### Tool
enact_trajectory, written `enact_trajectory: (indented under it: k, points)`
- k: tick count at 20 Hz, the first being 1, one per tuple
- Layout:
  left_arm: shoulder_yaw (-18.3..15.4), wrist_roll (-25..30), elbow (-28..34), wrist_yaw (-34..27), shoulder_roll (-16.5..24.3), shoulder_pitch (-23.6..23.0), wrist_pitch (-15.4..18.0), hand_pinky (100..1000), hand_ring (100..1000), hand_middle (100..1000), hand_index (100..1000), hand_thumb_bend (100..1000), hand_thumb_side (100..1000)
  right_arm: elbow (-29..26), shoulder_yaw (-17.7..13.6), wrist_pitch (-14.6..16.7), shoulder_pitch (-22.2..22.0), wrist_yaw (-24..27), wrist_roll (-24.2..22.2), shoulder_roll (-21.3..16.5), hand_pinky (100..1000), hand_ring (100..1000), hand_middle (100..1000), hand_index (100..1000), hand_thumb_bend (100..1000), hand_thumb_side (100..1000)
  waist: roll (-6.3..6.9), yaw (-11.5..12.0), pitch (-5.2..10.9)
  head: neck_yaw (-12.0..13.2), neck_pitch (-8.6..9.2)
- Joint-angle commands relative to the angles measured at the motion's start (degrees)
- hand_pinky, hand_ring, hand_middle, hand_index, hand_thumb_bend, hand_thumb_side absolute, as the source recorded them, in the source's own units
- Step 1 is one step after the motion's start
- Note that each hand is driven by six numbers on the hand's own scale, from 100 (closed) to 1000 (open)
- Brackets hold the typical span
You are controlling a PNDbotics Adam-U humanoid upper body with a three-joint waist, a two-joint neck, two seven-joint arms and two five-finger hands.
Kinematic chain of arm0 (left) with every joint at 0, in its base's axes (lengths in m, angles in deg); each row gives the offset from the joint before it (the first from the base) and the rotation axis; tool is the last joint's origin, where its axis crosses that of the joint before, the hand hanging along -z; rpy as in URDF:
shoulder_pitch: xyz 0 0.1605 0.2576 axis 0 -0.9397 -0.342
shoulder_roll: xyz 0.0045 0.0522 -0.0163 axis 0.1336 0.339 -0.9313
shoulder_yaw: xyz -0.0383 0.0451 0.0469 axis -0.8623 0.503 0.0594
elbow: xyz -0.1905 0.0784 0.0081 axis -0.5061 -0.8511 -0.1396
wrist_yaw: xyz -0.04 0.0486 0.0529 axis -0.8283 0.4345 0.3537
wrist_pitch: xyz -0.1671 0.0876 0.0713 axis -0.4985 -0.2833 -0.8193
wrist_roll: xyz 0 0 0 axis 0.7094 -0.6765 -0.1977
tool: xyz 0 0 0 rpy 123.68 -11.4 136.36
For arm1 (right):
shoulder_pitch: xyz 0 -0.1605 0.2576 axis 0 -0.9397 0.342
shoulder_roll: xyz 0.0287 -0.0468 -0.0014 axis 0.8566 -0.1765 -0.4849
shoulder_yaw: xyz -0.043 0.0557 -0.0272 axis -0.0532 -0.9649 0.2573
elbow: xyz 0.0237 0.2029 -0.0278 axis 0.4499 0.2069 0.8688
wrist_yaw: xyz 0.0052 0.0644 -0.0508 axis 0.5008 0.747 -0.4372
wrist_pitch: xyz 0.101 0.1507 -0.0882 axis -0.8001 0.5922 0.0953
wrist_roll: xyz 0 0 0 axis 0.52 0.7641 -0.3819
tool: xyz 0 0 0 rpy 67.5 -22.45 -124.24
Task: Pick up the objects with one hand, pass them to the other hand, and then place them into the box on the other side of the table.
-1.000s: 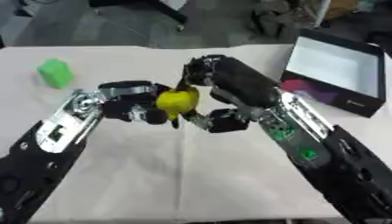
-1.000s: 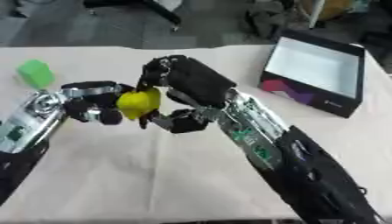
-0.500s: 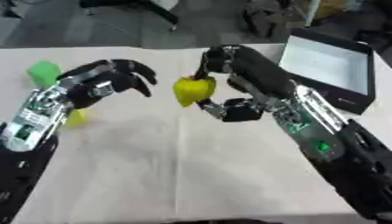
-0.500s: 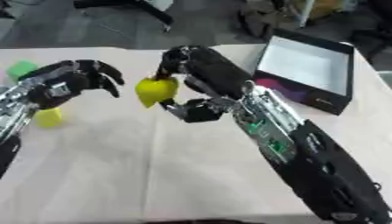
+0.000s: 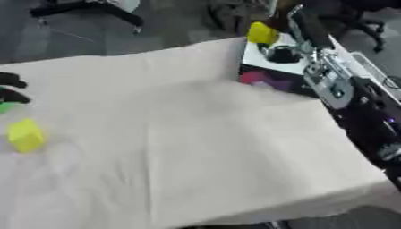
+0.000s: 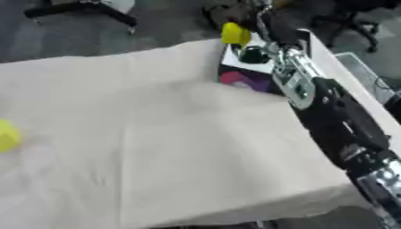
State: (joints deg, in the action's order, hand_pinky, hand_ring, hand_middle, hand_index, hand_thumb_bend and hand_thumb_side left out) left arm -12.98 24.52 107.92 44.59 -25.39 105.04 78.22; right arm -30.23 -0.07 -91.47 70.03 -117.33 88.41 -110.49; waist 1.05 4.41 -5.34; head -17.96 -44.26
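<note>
One yellow fruit point(image 5: 262, 32) sits curled in my right hand point(image 5: 283, 48) over the box point(image 5: 270, 60), not yet dropped. A yellow block point(image 5: 25, 135) waits near my left hand point(image 5: 11, 87), whose grip I cannot tell.

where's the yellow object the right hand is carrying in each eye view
Left eye view: the yellow object is at top right of centre, over the box's far-left corner, in the right hand.
Right eye view: near top centre, over the same corner.
Shared landmark: the box's pink-marked dark side wall, just below it in both views.
</note>
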Motion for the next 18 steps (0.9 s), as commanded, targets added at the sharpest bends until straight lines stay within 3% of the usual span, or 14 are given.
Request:
enact_trajectory:
  k: [1,2,4,5,6,8,11,13,14,15,16,17,18]
  points:
    - [-2.97,-1.85,4.53,0.26,-0.38,-0.91,0.02,790,626,676,790,511,674,12.43,-4.48,-1.16,3.71,0.63,4.44,-3.49,624,569,475,485,346,100,0.11,0.93,0.23,-2.94,0.14]
    - [-3.48,-2.29,5.38,0.21,-0.72,-1.36,-0.09,790,626,675,789,511,673,15.57,-5.18,-1.31,4.62,0.39,5.63,-3.97,627,574,481,522,344,100,0.14,1.46,0.04,-3.73,0.14]
    - [-4.12,-2.96,6.74,-0.05,-1.20,-1.97,-0.33,791,626,675,789,511,671,20.86,-5.89,-2.14,5.97,-0.91,6.56,-4.72,655,622,552,758,618,105,0.17,2.36,-0.28,-5.08,0.14]
    - [-4.29,-3.14,7.24,-0.13,-1.30,-2.20,-0.44,790,626,675,790,511,671,22.76,-6.05,-2.78,6.49,-1.92,6.45,-4.99,661,628,565,796,722,177,0.16,2.65,-0.38,-5.54,0.14]
    - [-4.42,-3.26,7.62,-0.18,-1.32,-2.40,-0.53,790,626,675,790,510,671,23.88,-6.22,-3.75,6.88,-3.23,6.73,-5.28,669,640,583,852,869,304,0.14,2.84,-0.46,-5.84,0.14]
    - [-4.61,-3.44,8.01,-0.24,-1.28,-2.65,-0.68,791,626,675,790,510,671,23.91,-6.39,-5.83,7.19,-6.28,8.18,-5.63,675,647,596,914,986,399,0.09,2.95,-0.54,-6.06,0.14]
    - [-4.72,-3.51,8.06,-0.13,-1.15,-2.63,-0.84,791,627,675,790,508,672,20.34,-6.41,-7.30,6.92,-10.04,10.04,-5.99,681,649,605,969,1000,467,-0.08,2.71,-0.51,-5.85,0.14]
    - [-4.76,-3.49,7.84,0.22,-0.95,-2.46,-0.90,791,627,675,789,505,672,15.97,-6.22,-6.97,6.24,-11.42,10.20,-6.22,680,645,600,968,1000,438,-0.20,2.45,-0.43,-5.32,0.14]
    - [-4.84,-3.56,7.62,0.52,-0.78,-2.34,-0.92,791,627,675,789,502,668,12.66,-5.97,-6.28,5.63,-11.70,10.31,-6.26,678,645,599,956,973,354,-0.24,2.30,-0.40,-4.48,0.14]
    - [-4.96,-3.69,7.33,0.88,-0.51,-2.16,-0.91,790,627,675,789,500,664,8.50,-5.51,-5.34,4.64,-11.87,10.09,-6.23,682,649,604,945,870,286,-0.27,2.14,-0.37,-3.11,0.14]
    - [-5.12,-3.87,6.96,1.47,-0.13,-1.93,-0.84,790,627,675,789,499,662,3.67,-4.89,-4.23,3.33,-11.80,9.20,-6.11,682,650,606,944,827,289,-0.29,1.95,-0.33,-1.21,0.14]
    - [-5.28,-4.08,6.51,2.29,0.36,-1.66,-0.74,790,627,675,784,496,646,-1.52,-4.03,-2.90,1.87,-11.64,8.01,-5.92,690,656,613,942,680,264,-0.32,1.78,-0.31,1.48,0.14]
    - [-5.39,-4.28,5.94,3.22,0.87,-1.32,-0.59,790,627,675,784,496,646,-6.93,-3.24,-1.86,0.20,-11.50,6.66,-5.72,690,656,613,942,680,264,-0.36,1.58,-0.29,3.85,0.14]
